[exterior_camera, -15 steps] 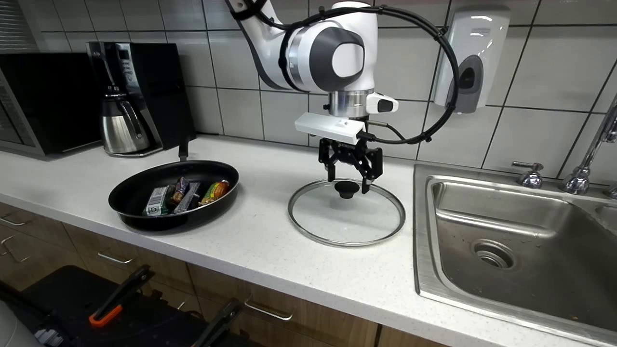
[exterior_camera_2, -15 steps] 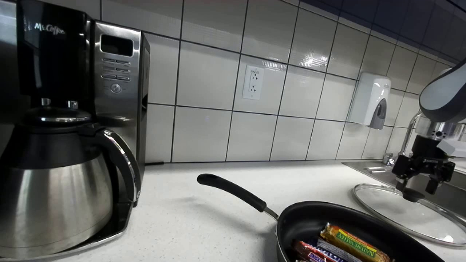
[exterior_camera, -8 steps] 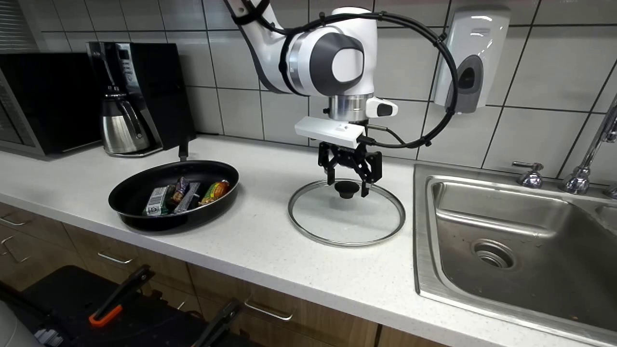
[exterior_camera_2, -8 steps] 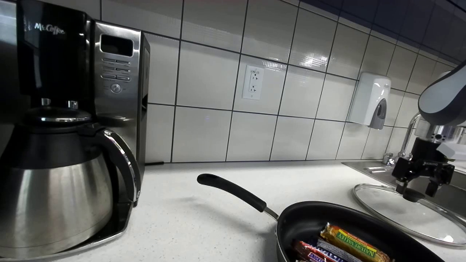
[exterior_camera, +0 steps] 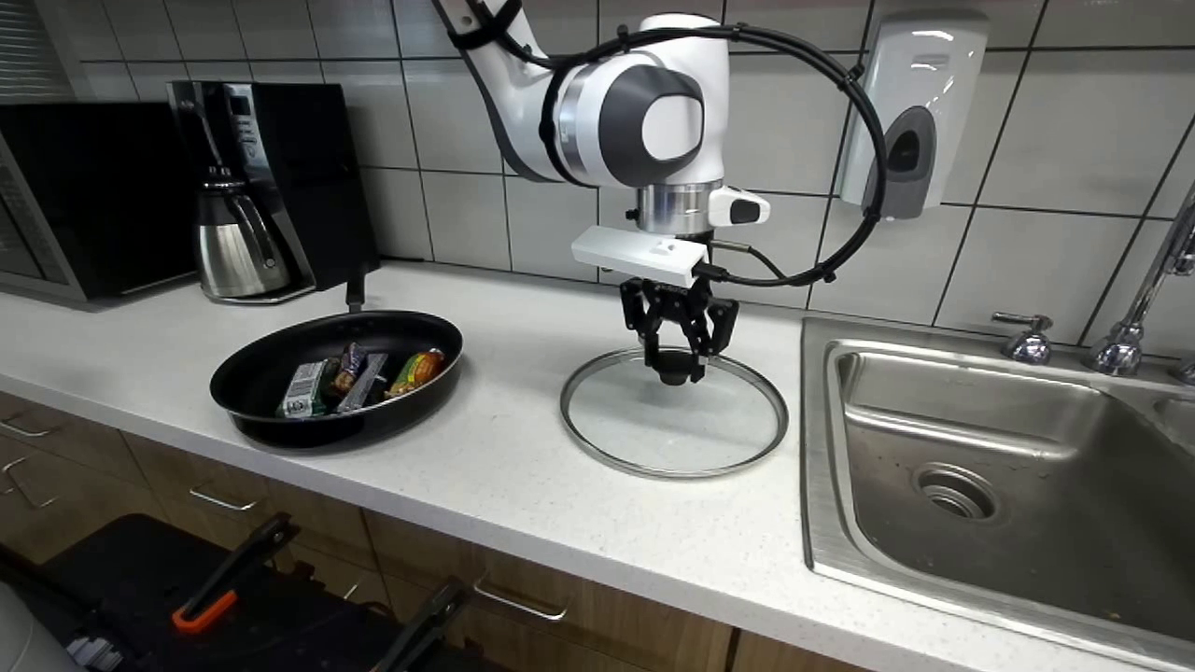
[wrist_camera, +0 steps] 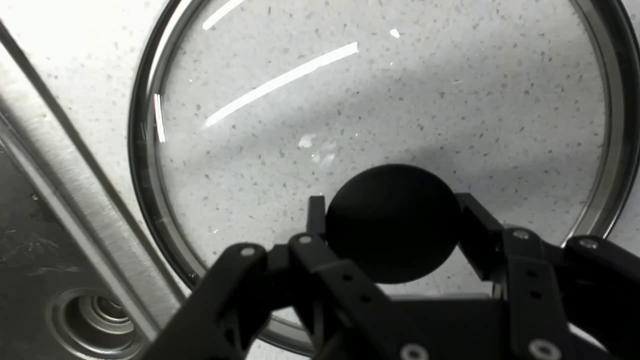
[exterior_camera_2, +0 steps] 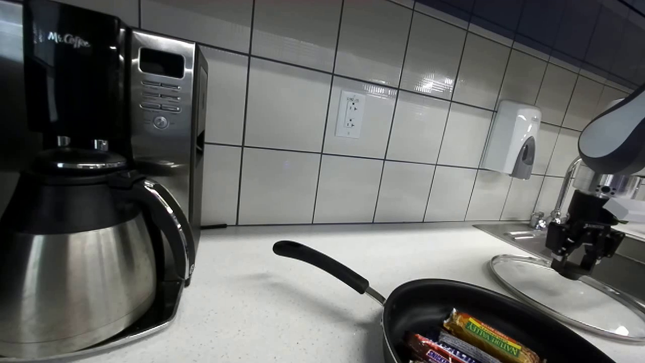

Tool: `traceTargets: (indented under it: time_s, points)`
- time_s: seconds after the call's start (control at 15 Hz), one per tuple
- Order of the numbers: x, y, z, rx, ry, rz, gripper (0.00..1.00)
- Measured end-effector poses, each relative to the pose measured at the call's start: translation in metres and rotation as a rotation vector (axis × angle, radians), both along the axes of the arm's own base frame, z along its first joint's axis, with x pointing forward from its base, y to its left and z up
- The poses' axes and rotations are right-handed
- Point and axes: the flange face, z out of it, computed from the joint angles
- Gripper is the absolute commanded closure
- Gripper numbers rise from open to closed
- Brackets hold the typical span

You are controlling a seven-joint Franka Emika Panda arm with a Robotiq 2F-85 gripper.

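Note:
A round glass lid [exterior_camera: 672,431] with a metal rim lies on the white counter, seen in both exterior views. Its black knob [wrist_camera: 392,225] sits between my gripper's fingers in the wrist view. My gripper [exterior_camera: 674,366] points down over the lid and is shut on the knob, with a finger [wrist_camera: 316,215] against one side and the opposite finger [wrist_camera: 480,230] against the other. The lower part of the knob is hidden from the wrist camera. To the side stands a black frying pan [exterior_camera: 327,431] holding several wrapped snack bars [exterior_camera_2: 489,335].
A steel sink [exterior_camera: 826,485] borders the lid closely, with a faucet [exterior_camera: 1120,345] behind it. Beyond the pan stand a coffee maker [exterior_camera: 313,187] and its steel carafe [exterior_camera_2: 80,282]. The pan's handle [exterior_camera_2: 322,264] points toward the tiled wall. A soap dispenser [exterior_camera: 920,112] hangs there.
Over the last second my gripper has come down slightly and its fingers have closed in on the knob. The lid has shifted very slightly toward the sink.

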Motion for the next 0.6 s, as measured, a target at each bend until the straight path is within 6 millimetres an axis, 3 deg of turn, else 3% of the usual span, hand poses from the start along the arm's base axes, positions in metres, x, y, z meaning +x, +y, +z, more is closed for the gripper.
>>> traceTargets:
  time_s: [0.6]
  points:
    - [-0.007, 0.013, 0.007, -0.016, -0.048, 0.082, 0.61]
